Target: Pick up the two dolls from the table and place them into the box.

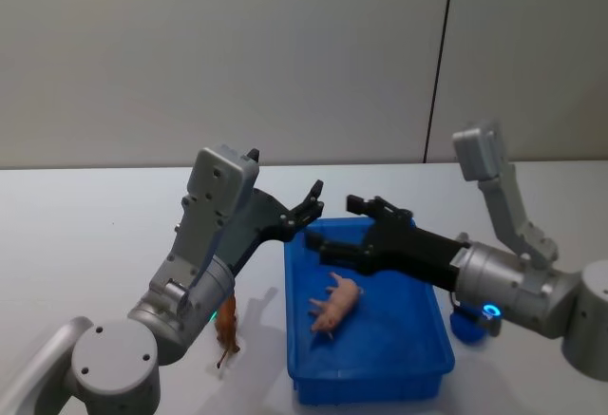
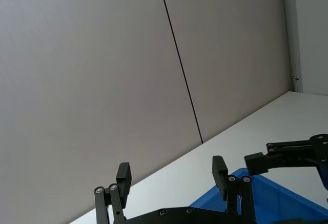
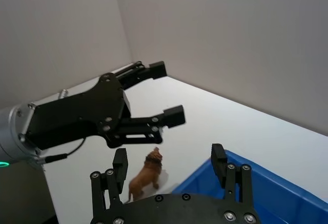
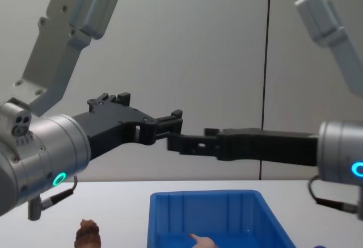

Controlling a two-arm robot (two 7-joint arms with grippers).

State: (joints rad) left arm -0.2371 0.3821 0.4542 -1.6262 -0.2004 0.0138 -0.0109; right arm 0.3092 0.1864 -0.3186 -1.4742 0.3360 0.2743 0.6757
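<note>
The pale pink doll (image 1: 337, 303) lies on its side inside the blue box (image 1: 385, 348); its tip shows in the chest view (image 4: 201, 240). The reddish-brown doll (image 1: 226, 325) stands on the table just left of the box, also seen at the right wrist (image 3: 147, 175) and chest (image 4: 88, 232). My left gripper (image 1: 309, 208) hovers open and empty above the box's far-left corner. My right gripper (image 1: 340, 225) hangs open and empty above the box's far end, over the pink doll. Both gripper tips nearly meet in the air (image 4: 170, 120) (image 4: 187, 143).
The white table (image 1: 95, 235) runs back to a grey wall. A small blue object (image 1: 470, 325) sits on the table right of the box, under my right arm. The box fills the front centre, with the left arm's elbow beside the brown doll.
</note>
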